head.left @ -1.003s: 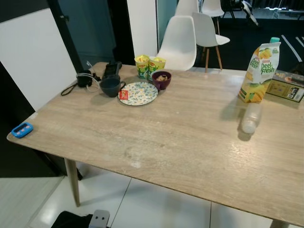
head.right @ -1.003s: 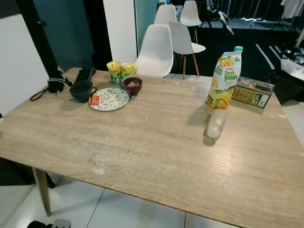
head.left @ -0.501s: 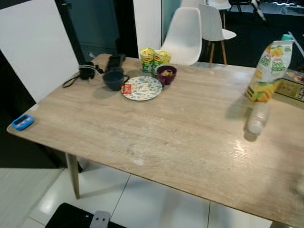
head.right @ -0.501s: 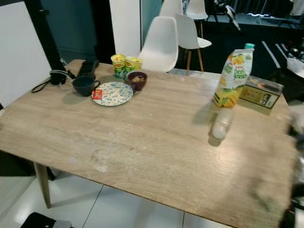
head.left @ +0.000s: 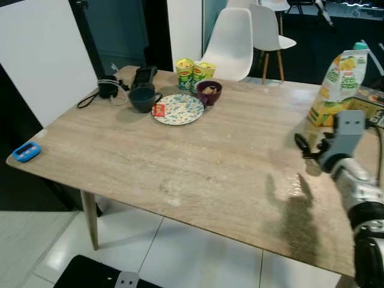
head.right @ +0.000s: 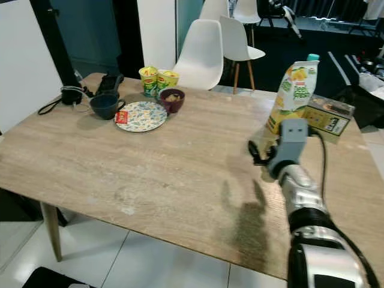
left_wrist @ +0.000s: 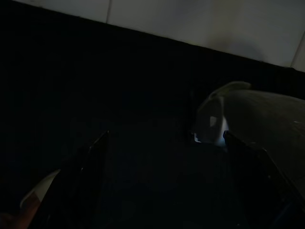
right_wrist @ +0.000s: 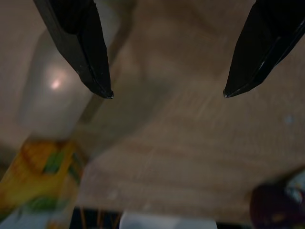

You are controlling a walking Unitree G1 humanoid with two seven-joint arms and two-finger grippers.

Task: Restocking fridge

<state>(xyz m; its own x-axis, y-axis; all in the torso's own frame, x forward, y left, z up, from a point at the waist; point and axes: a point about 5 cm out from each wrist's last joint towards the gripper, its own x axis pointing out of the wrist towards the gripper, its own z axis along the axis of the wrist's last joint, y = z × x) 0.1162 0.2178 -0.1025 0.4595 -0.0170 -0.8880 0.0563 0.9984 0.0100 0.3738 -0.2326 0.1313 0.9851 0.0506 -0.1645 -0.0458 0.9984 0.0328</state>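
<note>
The right arm reaches out over the near right part of the wooden bench [head.right: 150, 174], casting a shadow on the wood. Its gripper [right_wrist: 167, 93] hangs just above the surface with the jaws spread wide and nothing between them. In the right wrist view a pale plastic bottle [right_wrist: 52, 90] lies on the wood just beside one black finger [right_wrist: 81, 43], with the yellow juice carton [head.right: 292, 96] right behind it. The carton stands upright near the far right edge, and a flat olive box [head.right: 327, 118] lies just beyond it.

Well apart, at the far left, sit a patterned plate [head.right: 141, 116], a dark mug [head.right: 105, 105], a purple bowl [head.right: 172, 99] and two yellow cups [head.right: 158, 80]. A small blue gadget [head.left: 25, 151] rests on the near left corner. White chairs [head.right: 201, 54] stand behind the bench.

The left wrist view is very dark; the left gripper [left_wrist: 164, 143] shows its jaws apart.
</note>
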